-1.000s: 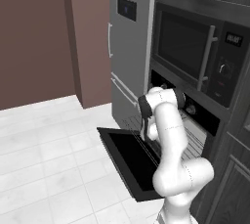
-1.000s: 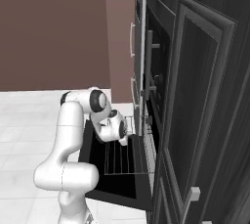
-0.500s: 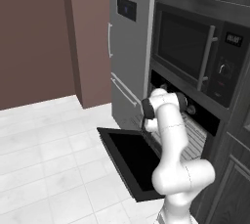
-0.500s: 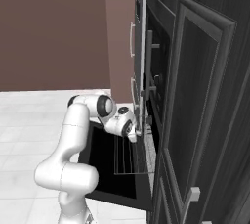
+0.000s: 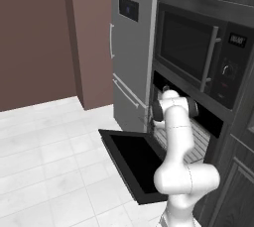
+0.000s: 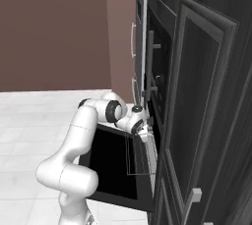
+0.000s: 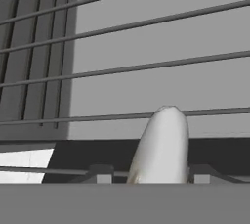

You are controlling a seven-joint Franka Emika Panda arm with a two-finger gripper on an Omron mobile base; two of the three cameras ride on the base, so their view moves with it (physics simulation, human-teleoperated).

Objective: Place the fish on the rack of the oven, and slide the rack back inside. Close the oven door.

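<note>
The fish (image 7: 163, 140), pale and slender, lies on the grey wire rack (image 7: 146, 66) in the hand view. My gripper (image 7: 151, 175) straddles it, open, its dark fingertips (image 7: 100, 174) standing a little wider than the fish. In the right base view the gripper (image 6: 144, 131) hangs at the mouth of the black oven (image 6: 156, 121), over the pulled-out rack (image 6: 140, 160). The oven door (image 5: 139, 166) is folded down flat, also visible as the oven door (image 6: 110, 165) below my arm. In the left base view the rack (image 5: 198, 137) pokes out of the oven (image 5: 211, 119) behind my wrist.
A black microwave (image 5: 198, 52) with a vertical bar handle sits above the oven. A grey fridge (image 5: 131, 47) stands to its left. Dark cabinet doors (image 6: 206, 111) flank the oven on the right. White tiled floor (image 5: 49, 146) lies open in front of the lowered door.
The jaws have opened and let go of the fish. The hand has moved closer to the oven opening and slightly upward.
</note>
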